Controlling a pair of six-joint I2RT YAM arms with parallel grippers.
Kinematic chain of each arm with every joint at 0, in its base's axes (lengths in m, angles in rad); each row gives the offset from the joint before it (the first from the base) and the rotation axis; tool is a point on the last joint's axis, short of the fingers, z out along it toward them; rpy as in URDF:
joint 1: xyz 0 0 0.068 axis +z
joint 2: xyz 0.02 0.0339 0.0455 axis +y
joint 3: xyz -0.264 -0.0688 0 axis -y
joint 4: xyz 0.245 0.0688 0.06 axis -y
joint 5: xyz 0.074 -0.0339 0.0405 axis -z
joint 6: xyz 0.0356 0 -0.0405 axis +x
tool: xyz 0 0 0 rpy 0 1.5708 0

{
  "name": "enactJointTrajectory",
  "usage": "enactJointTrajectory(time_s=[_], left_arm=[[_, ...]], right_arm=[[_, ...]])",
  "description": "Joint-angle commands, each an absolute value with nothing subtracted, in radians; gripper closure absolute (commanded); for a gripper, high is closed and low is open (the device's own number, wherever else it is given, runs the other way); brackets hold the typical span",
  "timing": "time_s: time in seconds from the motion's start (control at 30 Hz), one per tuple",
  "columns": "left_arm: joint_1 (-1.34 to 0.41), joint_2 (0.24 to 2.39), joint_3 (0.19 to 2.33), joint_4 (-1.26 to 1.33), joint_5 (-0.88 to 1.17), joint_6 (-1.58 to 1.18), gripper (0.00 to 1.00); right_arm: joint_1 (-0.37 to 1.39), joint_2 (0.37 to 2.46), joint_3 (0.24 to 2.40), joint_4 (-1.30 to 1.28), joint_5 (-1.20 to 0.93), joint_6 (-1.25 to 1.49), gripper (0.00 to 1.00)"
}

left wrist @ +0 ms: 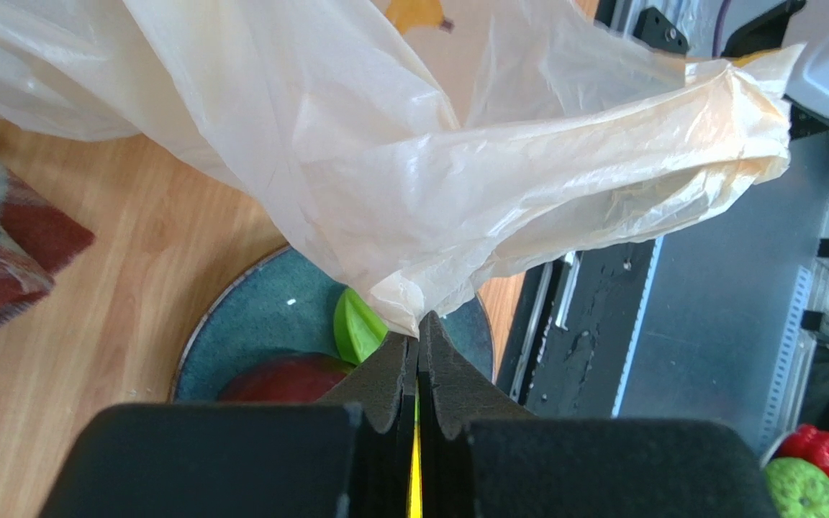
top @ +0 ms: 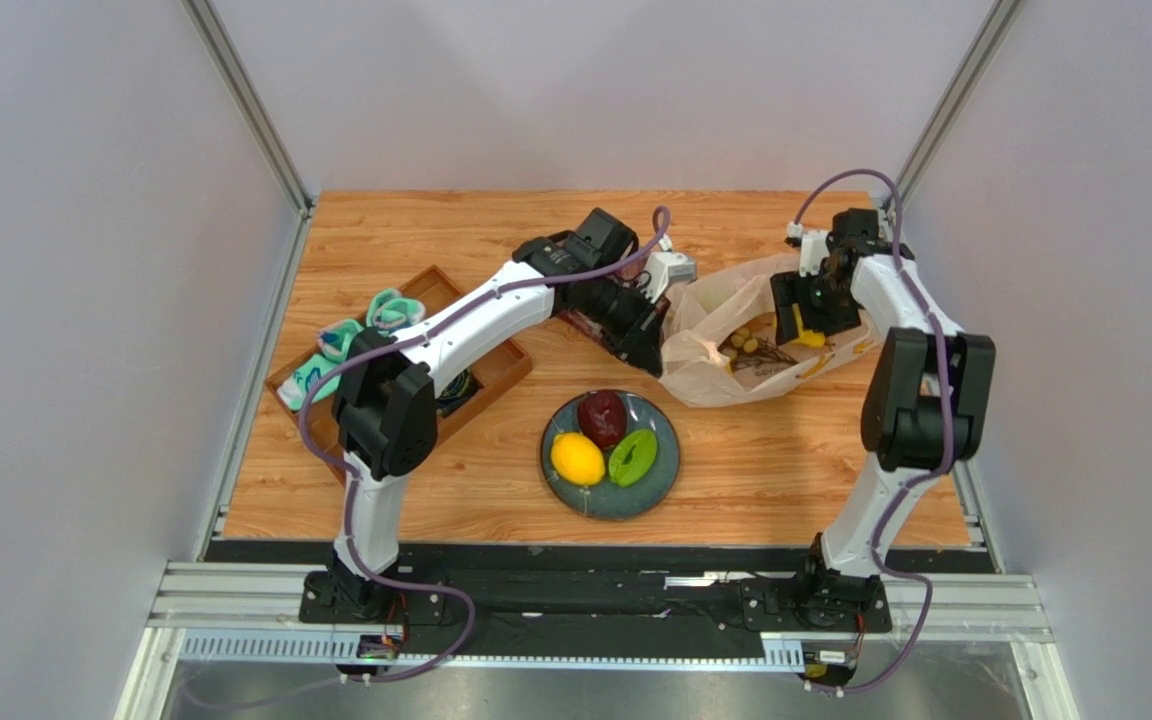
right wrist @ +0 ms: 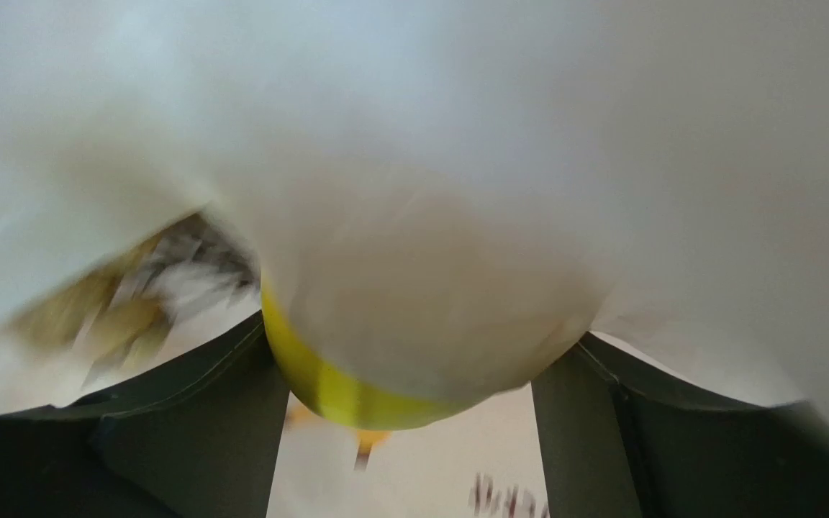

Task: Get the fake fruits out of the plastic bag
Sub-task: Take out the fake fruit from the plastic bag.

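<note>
The plastic bag point(top: 717, 308) lies on the table point(top: 778, 480), beside and just beyond the plate point(top: 672, 435). The plate carries three of the fake fruits: a lemon point(top: 578, 459), a dark red fruit point(top: 602, 417) and a green piece point(top: 632, 458).

The left pincer point(left wrist: 419, 340) is pressed together on a fold of the bag's edge. The right pincer point(right wrist: 419, 356) reaches into the bag, its jaws apart on either side of a yellow piece point(right wrist: 343, 394) veiled by film. They bear on it. A grape bunch point(top: 752, 345) also lies inside.

We judge the film thin, limp and slippery. It may tear or slide under a hard pull, so we hold it at a gathered edge. The fruits look light, rigid and smooth. We take each across its widest part, clear of the film.
</note>
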State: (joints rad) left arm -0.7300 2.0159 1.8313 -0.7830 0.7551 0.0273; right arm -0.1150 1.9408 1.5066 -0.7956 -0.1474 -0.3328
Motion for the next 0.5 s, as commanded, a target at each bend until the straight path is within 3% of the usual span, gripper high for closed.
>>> enactJointTrajectory(time_s=[0.0,0.23,0.47], left_arm=[[-0.732,2.026,1.919,-0.77,0.752,0.052,1.0],[-0.732,2.037,1.953,-0.767,0.727,0.045,1.0],[-0.704,2.025,1.94,-0.747,0.719,0.009,1.0]], right_arm=[[-0.117,1.683,1.396,-0.903,-0.332,-0.412,0.44],[-0.115,1.503,1.213,-0.98,-0.462,-0.517,0.42],[-0.079,1.272,1.353,-1.08,-0.523,-0.508,0.44]])
